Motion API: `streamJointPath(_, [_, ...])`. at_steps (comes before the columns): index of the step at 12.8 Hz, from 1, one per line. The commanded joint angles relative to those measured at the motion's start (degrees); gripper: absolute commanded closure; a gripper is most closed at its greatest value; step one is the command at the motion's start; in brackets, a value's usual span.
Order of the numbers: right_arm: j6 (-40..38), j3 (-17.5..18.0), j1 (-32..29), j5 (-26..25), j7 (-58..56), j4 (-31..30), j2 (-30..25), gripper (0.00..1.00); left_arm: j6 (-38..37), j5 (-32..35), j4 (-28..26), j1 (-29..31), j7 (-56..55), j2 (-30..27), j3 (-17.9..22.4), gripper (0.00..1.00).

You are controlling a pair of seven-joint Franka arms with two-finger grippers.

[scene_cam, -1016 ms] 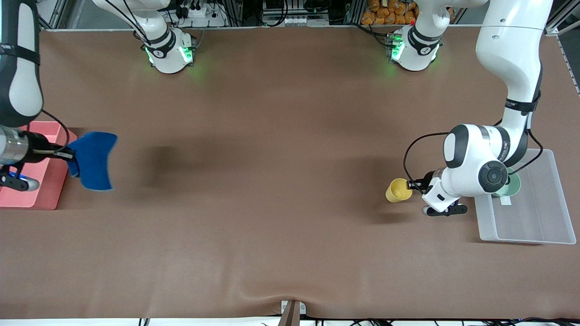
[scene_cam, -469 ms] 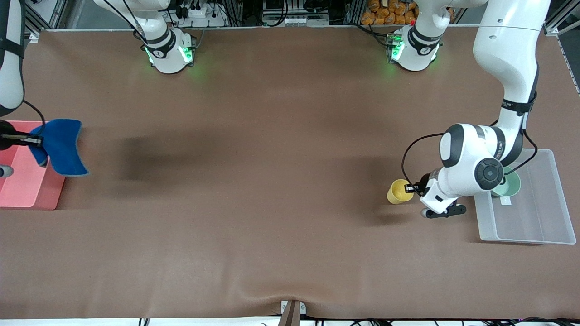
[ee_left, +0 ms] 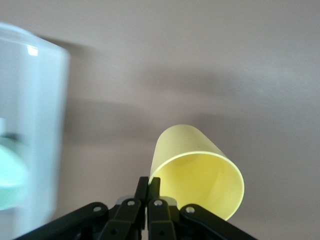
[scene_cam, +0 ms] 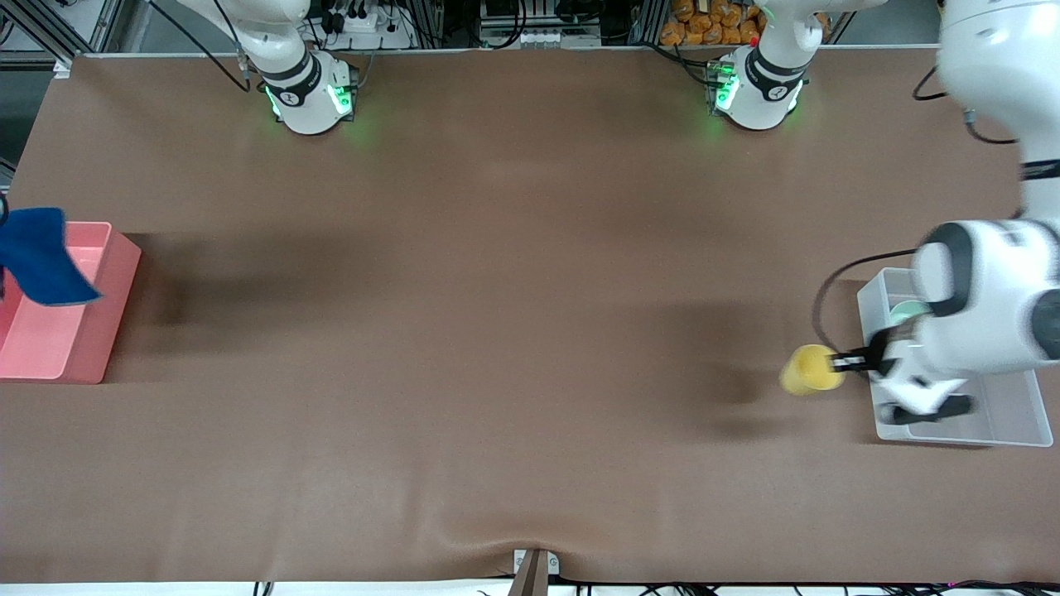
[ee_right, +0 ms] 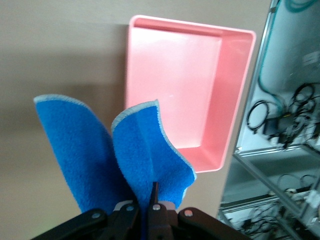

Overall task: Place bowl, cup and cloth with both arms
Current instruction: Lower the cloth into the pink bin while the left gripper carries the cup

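My left gripper [scene_cam: 849, 362] is shut on the rim of the yellow cup [scene_cam: 810, 370] and holds it tilted in the air over the table, next to the clear tray [scene_cam: 1006, 422]. The cup shows in the lower middle of the left wrist view [ee_left: 197, 167], pinched at its rim by my left gripper [ee_left: 153, 187]. The mint green bowl [scene_cam: 907, 312] sits in the clear tray, partly hidden by my left arm. My right gripper [ee_right: 151, 192] is shut on the blue cloth [ee_right: 125, 155], which hangs over the pink bin [ee_right: 200, 85]. In the front view the cloth [scene_cam: 41, 257] hangs over the pink bin [scene_cam: 91, 331], the gripper out of frame.
The pink bin stands at the right arm's end of the table and the clear tray at the left arm's end. The brown table mat [scene_cam: 497, 331] lies between them. Metal framing and cables [ee_right: 285, 150] show past the table edge.
My left gripper has carried the yellow cup toward the clear tray. My right gripper has carried the blue cloth from beside the pink bin to over it, leaving the front view.
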Motion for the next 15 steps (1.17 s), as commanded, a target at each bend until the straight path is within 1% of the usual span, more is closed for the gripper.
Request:
streamJointPath(1, [4.41,1.02,-3.35,-2.23,-4.66,2.00,3.56,1.00,-2.76,2.49,4.18,6.03,9.11,0.50,0.46,1.00])
streamJointPath(2, [5.99,1.02,-4.40,-2.23,-6.41,2.00,4.53,1.00,-2.50,3.98,5.50,6.66,14.46,1.11,2.47,1.00])
streamJointPath(4, [9.16,1.02,-6.16,-2.14,-8.53,2.00,6.11,1.00,-1.28,4.00,7.88,6.76,22.73,3.47,8.35,1.00])
streamJointPath(5, [10.65,1.02,-6.87,-2.05,-9.50,2.00,6.81,1.00,0.82,3.82,8.15,6.84,25.38,4.97,9.43,1.00])
streamJointPath(7, [12.25,1.02,-7.75,-1.79,-10.29,2.00,7.78,1.00,4.69,3.30,8.41,8.07,26.11,7.78,9.26,1.00])
streamJointPath(9, [14.34,1.02,-8.10,-1.79,-10.47,2.00,9.01,1.00,5.84,-2.21,10.86,9.30,28.74,11.29,9.35,1.00])
streamJointPath(11, [18.91,1.02,-9.50,-1.61,-14.14,2.00,10.51,1.00,9.09,-5.49,10.87,9.22,28.58,12.89,9.35,1.00])
streamJointPath(13, [24.18,1.20,-12.05,-1.44,-17.75,1.83,12.09,1.00,9.54,-5.58,10.61,9.30,29.27,13.59,9.52,1.00])
streamJointPath(15, [26.66,1.20,-13.28,-1.00,-19.96,1.91,12.97,1.00,9.98,-5.58,10.61,9.39,29.45,14.64,9.44,1.00])
